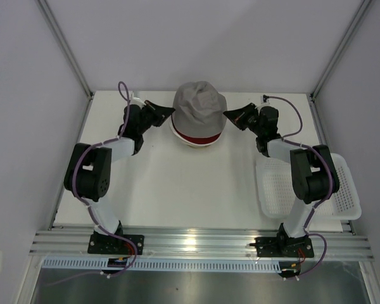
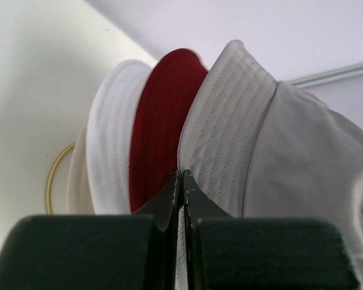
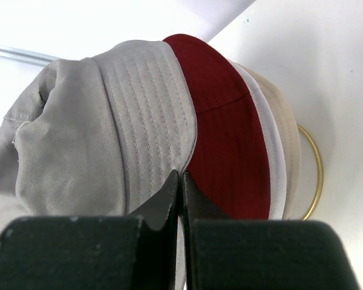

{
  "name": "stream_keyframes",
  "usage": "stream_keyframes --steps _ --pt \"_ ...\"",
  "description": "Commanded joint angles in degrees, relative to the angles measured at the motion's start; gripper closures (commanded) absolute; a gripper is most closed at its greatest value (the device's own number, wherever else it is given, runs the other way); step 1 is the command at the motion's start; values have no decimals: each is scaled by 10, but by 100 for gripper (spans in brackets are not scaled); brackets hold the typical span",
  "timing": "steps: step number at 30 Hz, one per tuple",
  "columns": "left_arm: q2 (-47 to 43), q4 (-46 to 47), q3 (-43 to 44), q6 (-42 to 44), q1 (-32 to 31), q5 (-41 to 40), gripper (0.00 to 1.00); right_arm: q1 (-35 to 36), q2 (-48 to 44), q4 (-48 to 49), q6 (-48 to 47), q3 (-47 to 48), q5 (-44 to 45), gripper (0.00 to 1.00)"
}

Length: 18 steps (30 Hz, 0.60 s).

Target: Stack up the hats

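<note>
The grey hat sits on top of the dark red hat and the cream-white hat at the back middle of the table. My left gripper is shut on the grey hat's left brim edge, and my right gripper is shut on its right brim edge. In the left wrist view the shut gripper pinches a thin strip of grey brim, with red and white brims below. The right wrist view shows the same: the gripper, grey hat, red hat and white hat.
A gold wire ring lies on the table under the hat pile; it also shows in the right wrist view. A white mesh basket sits at the right edge beside my right arm. The enclosure's back wall stands right behind the hats.
</note>
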Motion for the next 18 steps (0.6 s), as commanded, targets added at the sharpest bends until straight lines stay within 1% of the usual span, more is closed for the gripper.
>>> stream_keyframes --steps 1,2,3,5,6,7,10,15,18 --pt "-36 -102 23 13 -17 -67 99 -3 -10 4 7 -10 15 100" --pt "-46 -105 18 13 -24 -76 99 -5 -16 3 11 -17 15 100" --pt "-56 -101 -5 13 -27 -81 99 -6 -20 3 15 -21 13 100" --pt "-82 -108 -11 18 -37 -89 99 -10 -31 5 27 -34 7 100" --pt "-89 -123 -4 30 -40 -95 99 -12 -35 4 27 -38 7 100" --pt "-97 -161 0 35 -47 -110 99 -12 -39 -2 24 -41 10 100" --pt "-108 -198 11 42 -49 -132 99 -10 -46 -33 7 -46 34 100" --pt "-100 -256 23 46 -49 -157 99 -7 -10 -39 4 -46 42 100" --pt "-104 -277 10 48 -49 -185 99 3 16 -39 0 -39 36 100"
